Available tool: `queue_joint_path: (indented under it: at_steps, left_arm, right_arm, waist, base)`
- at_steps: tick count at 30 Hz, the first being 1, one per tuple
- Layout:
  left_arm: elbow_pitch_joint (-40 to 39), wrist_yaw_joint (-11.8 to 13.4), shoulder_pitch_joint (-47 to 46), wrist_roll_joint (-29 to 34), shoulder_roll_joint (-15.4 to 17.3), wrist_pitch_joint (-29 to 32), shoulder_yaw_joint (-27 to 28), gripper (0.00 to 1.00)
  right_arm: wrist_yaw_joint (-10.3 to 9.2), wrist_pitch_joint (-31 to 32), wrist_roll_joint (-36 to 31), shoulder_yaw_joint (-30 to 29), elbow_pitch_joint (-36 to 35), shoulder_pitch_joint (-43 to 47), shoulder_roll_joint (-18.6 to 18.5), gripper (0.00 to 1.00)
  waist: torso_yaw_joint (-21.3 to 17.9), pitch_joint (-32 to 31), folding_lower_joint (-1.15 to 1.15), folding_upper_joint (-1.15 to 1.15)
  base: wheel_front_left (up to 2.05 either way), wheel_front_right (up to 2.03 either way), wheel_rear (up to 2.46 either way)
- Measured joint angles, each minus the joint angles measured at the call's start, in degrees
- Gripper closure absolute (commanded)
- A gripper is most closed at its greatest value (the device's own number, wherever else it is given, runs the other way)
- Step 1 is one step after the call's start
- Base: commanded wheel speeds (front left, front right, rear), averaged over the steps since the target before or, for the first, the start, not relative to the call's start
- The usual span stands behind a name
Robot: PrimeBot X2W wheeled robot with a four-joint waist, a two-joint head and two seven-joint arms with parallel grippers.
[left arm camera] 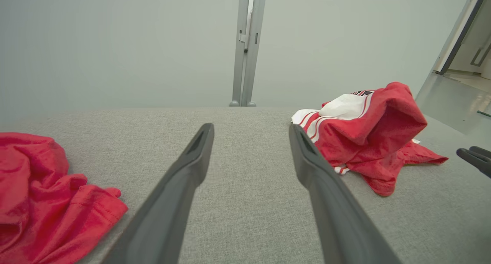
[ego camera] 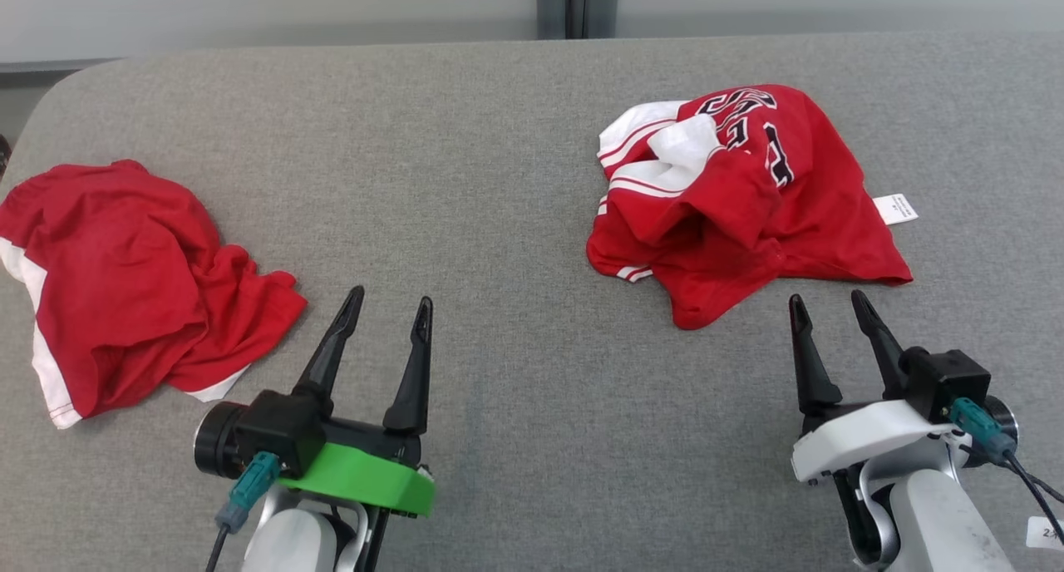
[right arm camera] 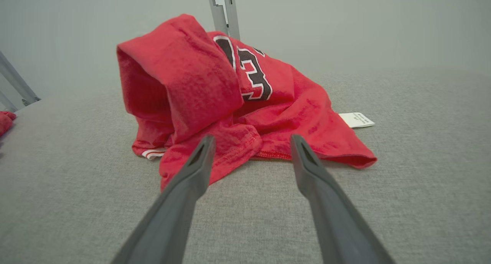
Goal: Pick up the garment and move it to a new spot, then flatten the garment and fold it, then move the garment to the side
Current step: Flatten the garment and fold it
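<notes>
1. Toward the far right corner of the grey fabric-covered table (ego camera: pixel 499 181), from the head: crumpled red jersey with white trim and black numerals (ego camera: pixel 748 214), heaped, neither flattened nor folded. Just beside its near hem, right gripper (ego camera: pixel 827 300), fingers spread wide, holding nothing. Same for left gripper (ego camera: pixel 391 300), well apart from it. At the left edge, rumpled red garment with white stripe (ego camera: pixel 125 281).
2. From the left wrist: jersey off right, beyond the spread fingers.
3. From the right wrist: hem just past the fingertips, ungripped. Probably flattening, folding and moving aside all left.
</notes>
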Motion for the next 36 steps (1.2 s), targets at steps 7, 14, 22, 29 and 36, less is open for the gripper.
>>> queue_joint_path:
  at_steps: [7,14,22,29,36]
  left_arm:
    - [0.29,-0.19,-2.24,2.23,0.01,0.00,-1.30,0.00]
    - [0.85,-0.26,-3.15,1.55,0.00,0.00,-2.81,0.00]
    - [1.29,-0.26,-3.26,1.19,0.00,0.00,-3.23,0.00]
    - [1.33,-0.27,-3.43,1.19,0.00,0.00,-3.00,0.00]
    - [1.71,-0.27,-3.33,0.87,0.00,0.00,-2.68,0.00]
  right_arm:
    - [0.00,0.01,-1.72,-2.77,6.75,-6.50,0.00,0.00]
    - [0.00,0.00,-4.39,-4.63,12.21,-11.45,-0.01,0.00]
    - [0.00,0.00,-5.19,-5.41,18.01,-13.76,0.02,0.00]
    - [0.00,0.00,-5.01,-3.66,19.00,-14.96,0.01,1.00]
    - [0.00,0.00,-5.90,-3.46,13.90,-13.63,-0.05,1.00]
  waist:
    - [2.20,2.98,0.00,0.00]
    - [5.14,4.80,0.00,0.00]
    - [6.81,5.28,0.00,0.00]
    - [6.37,5.38,0.00,0.00]
    - [5.08,4.08,0.00,0.00]
  base:
    - [0.00,0.00,0.00]
    - [0.00,0.00,0.00]
    - [0.00,0.00,0.00]
    - [0.00,0.00,0.00]
    - [0.00,0.00,0.00]
